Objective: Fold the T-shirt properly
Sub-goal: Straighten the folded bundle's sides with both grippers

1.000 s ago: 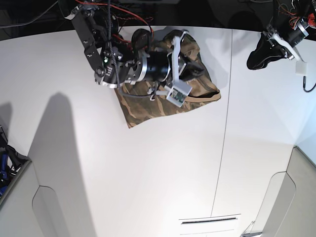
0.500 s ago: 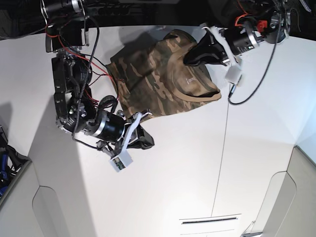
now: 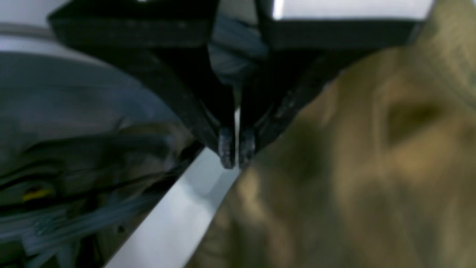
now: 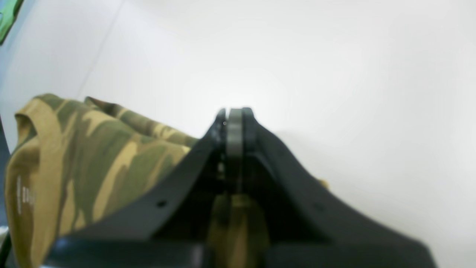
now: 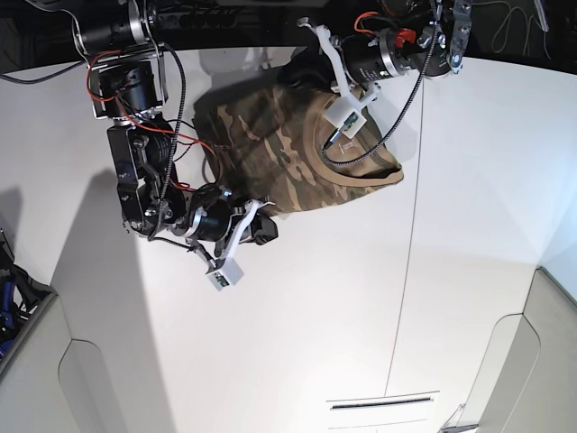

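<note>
The camouflage T-shirt [image 5: 288,158] lies bunched at the far middle of the white table [image 5: 297,343], its tan collar [image 5: 365,176] toward the right. My left gripper [image 5: 302,72] is at the shirt's far edge. In the left wrist view it [image 3: 233,149] is shut, tips at the border of the blurred cloth [image 3: 353,167], and I cannot tell if any cloth is pinched. My right gripper [image 5: 264,233] sits at the shirt's near corner. Seen from its wrist camera, it [image 4: 234,115] is shut with no cloth between its tips, and the shirt [image 4: 85,149] lies to its left and beneath it.
A seam [image 5: 410,262] runs down the table right of the shirt. Grey panels stand at the near left [image 5: 81,379] and near right [image 5: 532,361] corners. A slot [image 5: 383,403] lies near the front edge. Cables and dark hardware [image 5: 225,18] line the back.
My left arm swung in from the far right to the shirt's far edge and its jaws closed. My right arm left the shirt's top and dropped to the shirt's near corner.
</note>
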`<state>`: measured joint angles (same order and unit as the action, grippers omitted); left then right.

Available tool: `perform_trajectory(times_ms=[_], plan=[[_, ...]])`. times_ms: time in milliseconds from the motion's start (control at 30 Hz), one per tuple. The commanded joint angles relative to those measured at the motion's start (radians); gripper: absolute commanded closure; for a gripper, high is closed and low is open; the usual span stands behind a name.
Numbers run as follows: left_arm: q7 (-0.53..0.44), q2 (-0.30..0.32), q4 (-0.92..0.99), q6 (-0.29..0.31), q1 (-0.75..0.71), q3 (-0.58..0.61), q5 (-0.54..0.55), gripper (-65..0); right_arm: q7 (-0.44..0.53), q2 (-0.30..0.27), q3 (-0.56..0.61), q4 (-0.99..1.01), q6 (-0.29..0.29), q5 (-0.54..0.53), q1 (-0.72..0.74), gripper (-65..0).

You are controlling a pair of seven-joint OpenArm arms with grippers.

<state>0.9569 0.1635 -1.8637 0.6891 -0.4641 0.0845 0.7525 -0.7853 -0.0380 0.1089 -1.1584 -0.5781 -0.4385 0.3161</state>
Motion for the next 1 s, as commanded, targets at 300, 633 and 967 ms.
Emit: perform_trajectory(times_ms=[300, 633, 967], plan=[[-0.037, 0.013, 0.275, 0.009, 0.226, -0.001, -0.097, -2.8, -0.103, -0.002, -0.002, -0.018, -0.01, -0.101, 0.021, 0.0], [-0.169, 0.059, 0.419, -0.053, 0.469, -0.001, -0.284, -2.8, -0.126, -0.07, -0.003, -0.078, -0.013, -0.174, -0.018, 0.0], [-0.196, 0.059, 0.487, -0.132, 0.602, -0.001, -0.353, -2.8, -0.151, -0.07, -0.003, -0.249, -0.013, -0.238, -0.199, 0.0]])
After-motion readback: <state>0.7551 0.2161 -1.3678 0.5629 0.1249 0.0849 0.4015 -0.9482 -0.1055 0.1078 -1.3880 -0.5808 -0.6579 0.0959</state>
